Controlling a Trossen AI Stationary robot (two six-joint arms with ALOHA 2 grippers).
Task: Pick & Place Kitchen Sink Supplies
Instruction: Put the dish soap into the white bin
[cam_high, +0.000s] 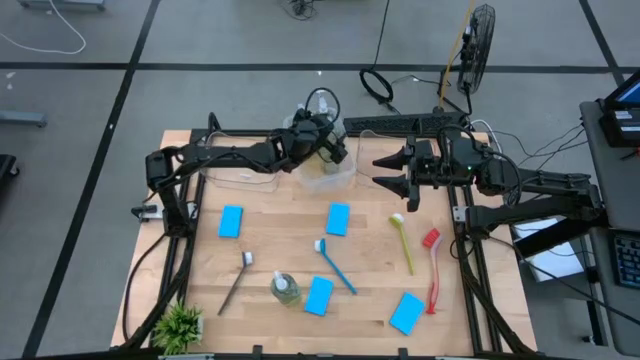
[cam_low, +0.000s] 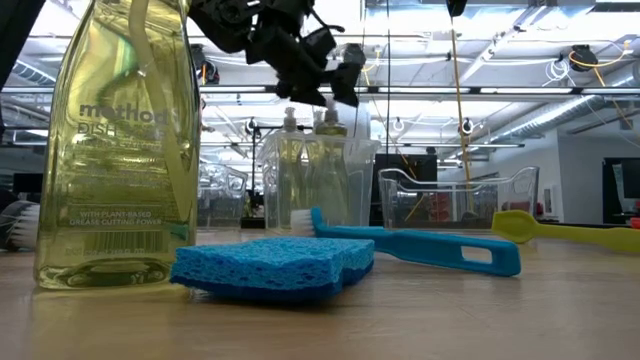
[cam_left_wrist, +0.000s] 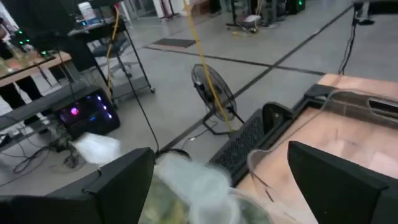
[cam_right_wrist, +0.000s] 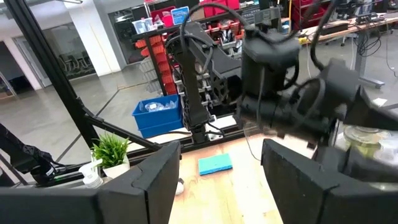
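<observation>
At upper centre of the high view, the left gripper (cam_high: 335, 150) hangs w/ jaws wide open over the clear bin (cam_high: 328, 178) holding the soap bottles (cam_low: 312, 165), so it should rise straight up, not brushing pumps; right gripper (cam_high: 388, 172) waits half-open, empty.

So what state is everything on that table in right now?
Left gripper: open, over the bin.
Right gripper: open, empty, raised.
Bin: holds upright soap bottles.
Second bin: looks empty.
Loose bottle: upright.
Sponges: four, flat.
Brushes: four, lying flat.
</observation>
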